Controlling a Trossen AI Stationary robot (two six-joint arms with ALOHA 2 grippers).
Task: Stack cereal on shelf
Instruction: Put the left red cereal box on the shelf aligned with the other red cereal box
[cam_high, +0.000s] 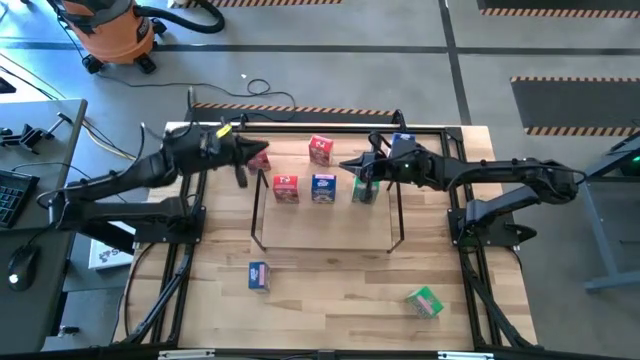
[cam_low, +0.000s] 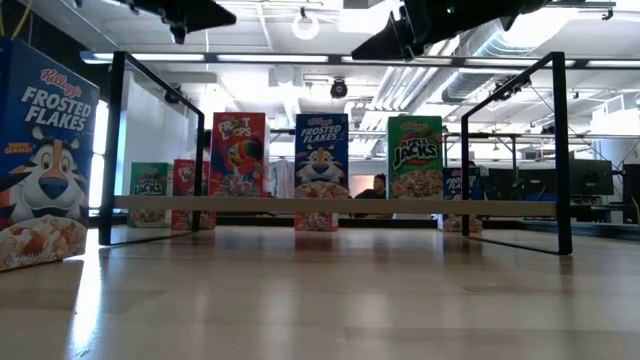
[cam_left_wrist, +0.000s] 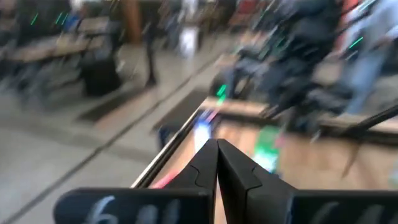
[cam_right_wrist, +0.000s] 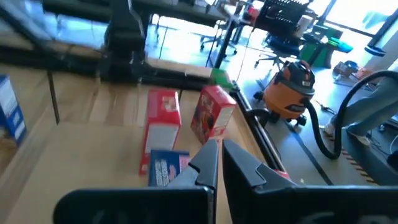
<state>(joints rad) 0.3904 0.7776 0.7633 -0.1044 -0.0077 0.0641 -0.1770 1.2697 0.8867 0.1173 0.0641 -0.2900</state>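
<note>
Frosted Flakes box (cam_low: 40, 150) — Froot Loops (cam_low: 238, 152), Apple Jacks (cam_low: 415, 155)

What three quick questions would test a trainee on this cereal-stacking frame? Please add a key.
1. True or false: three cereal boxes stand upright in a row on the shelf.
2. Which box is in the middle of that row? A) red Froot Loops B) blue Frosted Flakes C) green Apple Jacks
3. What colour is the loose box on the table, outside the shelf, nearest the right arm's base?
Key: 1 true. 2 B. 3 green.
</note>
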